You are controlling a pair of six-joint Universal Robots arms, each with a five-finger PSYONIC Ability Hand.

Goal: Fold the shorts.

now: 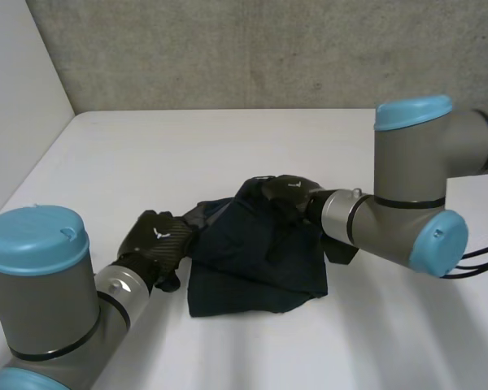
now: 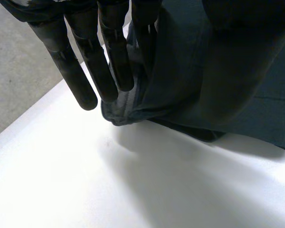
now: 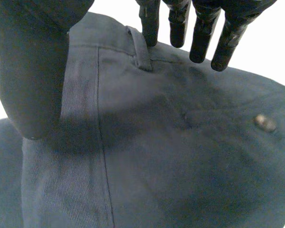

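The dark navy shorts (image 1: pixel 256 260) lie folded in the middle of the white table (image 1: pixel 146 154). My left hand (image 1: pixel 157 240) is at their left edge. In the left wrist view its fingers (image 2: pixel 109 66) hang nearly straight, and the edge of the shorts (image 2: pixel 190 90) rises off the table between them and the thumb, pinched. My right hand (image 1: pixel 286 193) lies on the far part of the shorts, open. Its straight fingertips (image 3: pixel 199 42) reach the waistband by a belt loop (image 3: pixel 140 52), with the thumb (image 3: pixel 33 80) spread wide above the shorts (image 3: pixel 156 156).
A grey wall (image 1: pixel 268 49) runs behind the table, and a pale side wall (image 1: pixel 16 106) closes off the left. Bare white table lies all round the shorts. A small button (image 3: pixel 265 122) sits on the cloth under my right palm.
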